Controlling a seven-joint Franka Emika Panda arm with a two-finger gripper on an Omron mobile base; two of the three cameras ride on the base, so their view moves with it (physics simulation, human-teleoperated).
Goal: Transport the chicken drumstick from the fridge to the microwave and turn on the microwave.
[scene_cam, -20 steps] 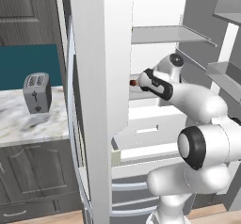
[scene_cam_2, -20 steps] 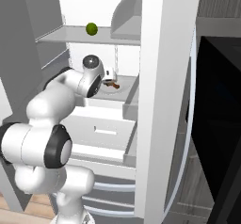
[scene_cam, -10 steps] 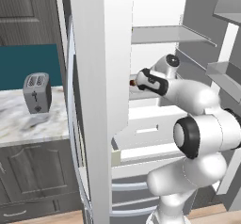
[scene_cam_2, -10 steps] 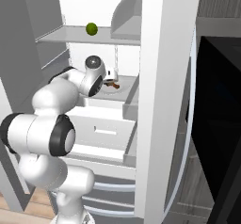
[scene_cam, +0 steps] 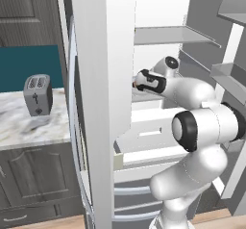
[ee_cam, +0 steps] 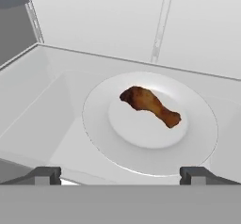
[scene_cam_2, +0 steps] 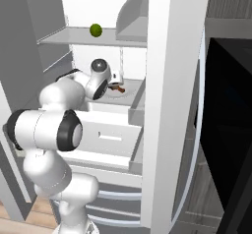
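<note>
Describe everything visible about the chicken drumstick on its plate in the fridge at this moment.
The chicken drumstick is a small orange-brown piece, thick and rounded at one end and tapering to a narrow bony end. It lies flat on its side in the middle of a white round plate on a pale fridge shelf. Only the plate touches it. The open gripper is short of it, with nothing held.

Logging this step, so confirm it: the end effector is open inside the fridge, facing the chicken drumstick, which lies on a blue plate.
One detail is wrong: the plate is white, not blue, as the hand view shows. The rest holds: the end effector is open inside the fridge, facing the chicken drumstick lying on that plate.
</note>
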